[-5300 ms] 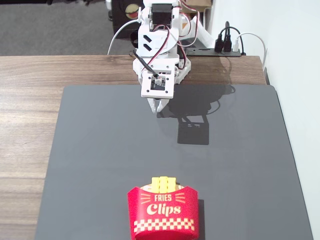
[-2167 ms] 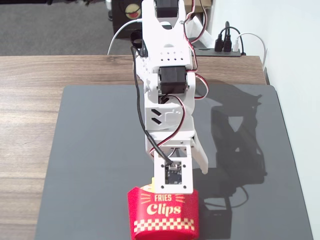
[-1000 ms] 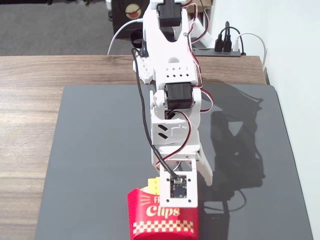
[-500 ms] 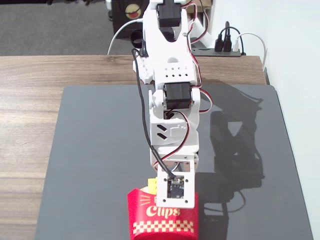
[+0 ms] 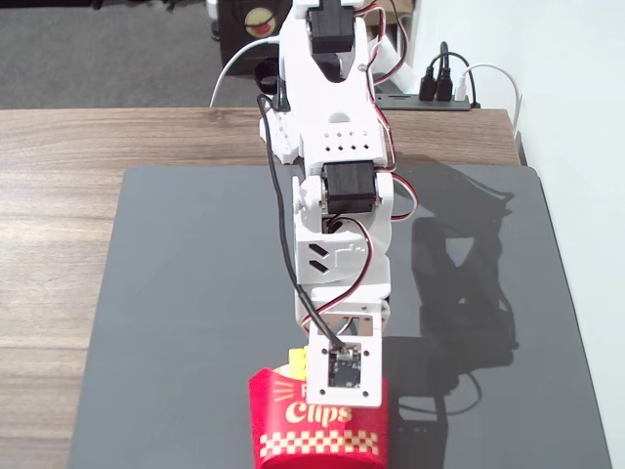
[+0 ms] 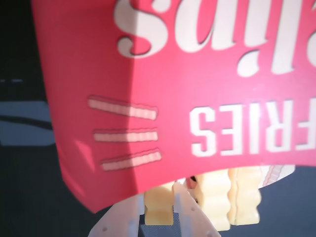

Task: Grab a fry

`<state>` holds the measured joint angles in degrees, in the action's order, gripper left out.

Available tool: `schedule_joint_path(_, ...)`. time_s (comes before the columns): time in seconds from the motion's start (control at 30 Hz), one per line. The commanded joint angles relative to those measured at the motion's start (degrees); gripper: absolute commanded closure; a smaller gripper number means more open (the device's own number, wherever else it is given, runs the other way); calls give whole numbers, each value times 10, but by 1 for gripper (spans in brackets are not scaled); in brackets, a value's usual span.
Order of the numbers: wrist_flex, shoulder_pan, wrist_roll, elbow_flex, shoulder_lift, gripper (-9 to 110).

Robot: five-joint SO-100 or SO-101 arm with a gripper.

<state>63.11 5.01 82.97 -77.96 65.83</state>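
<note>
The red "FRIES Clips" carton [image 5: 317, 430] stands at the near edge of the dark mat [image 5: 195, 293]. It fills the wrist view [image 6: 187, 98] upside down. Several yellow fries stick out of its mouth; one tip shows in the fixed view [image 5: 299, 362]. In the wrist view one pale yellow fry [image 6: 159, 205] sits between my two white fingers, which touch both of its sides. My gripper [image 6: 159, 219] is shut on this fry just outside the carton's mouth. Two wider fries [image 6: 232, 197] stand beside it to the right. In the fixed view the wrist camera board [image 5: 344, 366] hides the jaws.
The white arm [image 5: 337, 195] reaches from the far table edge down the middle of the mat. The wooden table [image 5: 59, 244] shows to the left. A black power strip with plugs [image 5: 444, 93] and cables lie at the back right.
</note>
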Motion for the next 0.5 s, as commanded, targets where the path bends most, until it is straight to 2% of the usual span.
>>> schedule_joint_path(0.0, 7, 8, -4, -5, 45, 101)
schedule_joint_path(0.47, -43, 9, -10, -279, 261, 101)
